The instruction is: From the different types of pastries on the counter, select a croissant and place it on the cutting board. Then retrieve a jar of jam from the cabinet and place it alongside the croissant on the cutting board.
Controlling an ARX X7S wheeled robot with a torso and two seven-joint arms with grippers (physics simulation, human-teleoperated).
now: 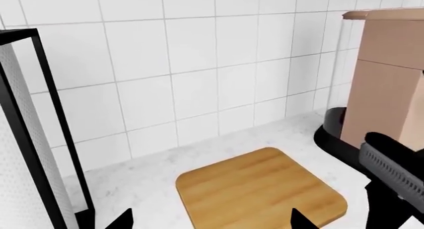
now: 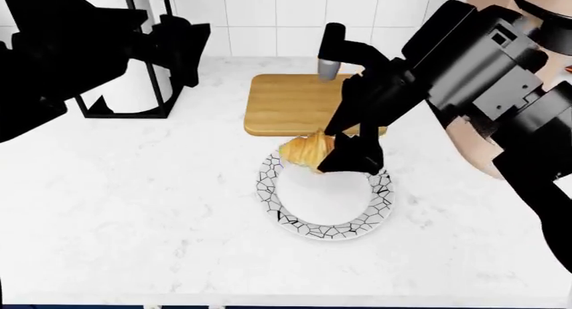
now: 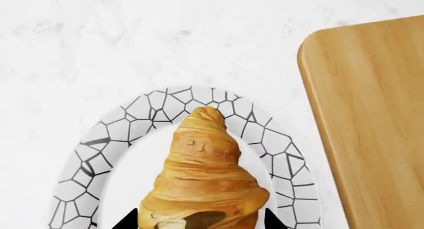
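Note:
The golden-brown croissant (image 3: 205,174) sits between the fingertips of my right gripper (image 3: 198,221), which is shut on it over the far part of the white black-crackle plate (image 3: 99,154). In the head view the croissant (image 2: 306,150) hangs at the plate's far rim (image 2: 326,227), just in front of the wooden cutting board (image 2: 286,104), with the right gripper (image 2: 344,155) on it. My left gripper (image 1: 212,221) is open and holds nothing, above the counter (image 2: 134,208) facing the cutting board (image 1: 261,191). The jar of jam is out of view.
A black-framed paper-towel holder (image 2: 134,81) stands at the back left, close to the left arm. A tan appliance on a black base (image 1: 388,80) stands right of the board by the tiled wall. My right arm (image 1: 397,172) crosses the board's right side.

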